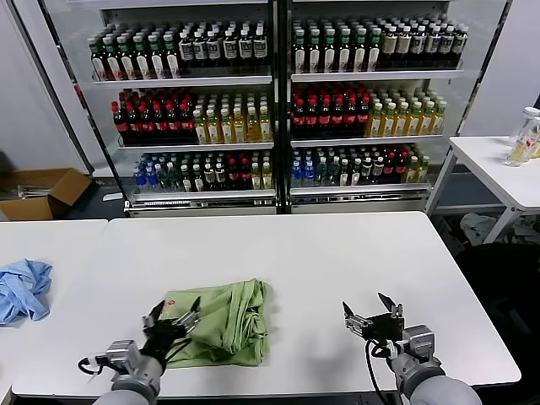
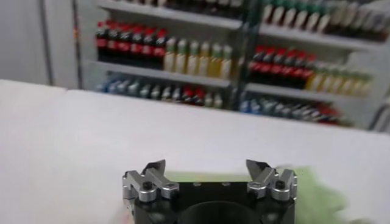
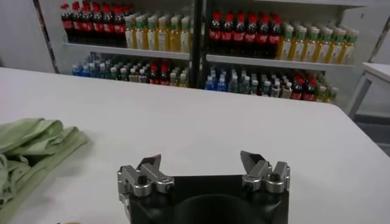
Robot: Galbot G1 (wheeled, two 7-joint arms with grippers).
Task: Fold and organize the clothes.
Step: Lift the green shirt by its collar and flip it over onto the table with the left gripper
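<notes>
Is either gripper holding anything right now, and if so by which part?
Nothing is held. The left gripper is open over the near left edge of the folded light green cotton shirt; the right gripper is open over bare white table.

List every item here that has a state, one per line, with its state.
green shirt: folded into a rumpled bundle, lying on the white table, not held.
left gripper: fingers open, at the shirt's near left edge, holding nothing.
right gripper: fingers open, empty, over bare table right of the shirt.
light blue garment: crumpled, unfolded, on the table at far left.
cardboard box: open, on the floor.
</notes>
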